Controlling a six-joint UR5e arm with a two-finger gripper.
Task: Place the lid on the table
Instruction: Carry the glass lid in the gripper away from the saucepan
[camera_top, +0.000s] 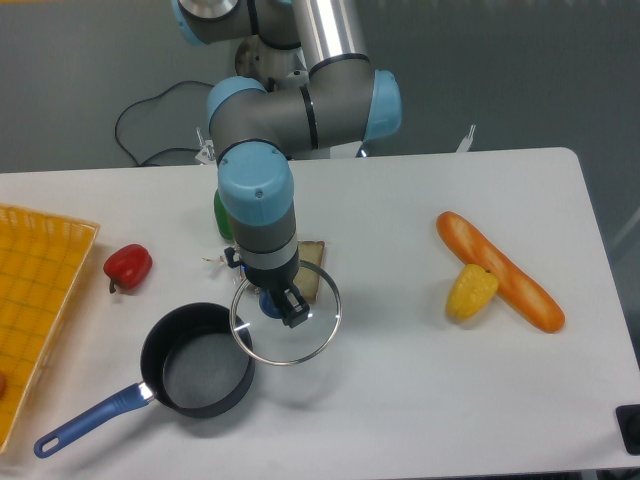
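Note:
The lid, a clear glass disc with a thin silver rim, hangs level a little above the white table, just right of the black saucepan. Its dark blue knob sits between the fingers of my gripper, which points straight down and is shut on it. The lid's left edge overlaps the saucepan's right rim in this view. A faint shadow lies on the table below the lid.
The saucepan's blue handle points to the front left. A yellow-orange gridded tray lies at the left edge. A red pepper, a green object behind the arm, a tan block, a baguette and a yellow corn piece lie around.

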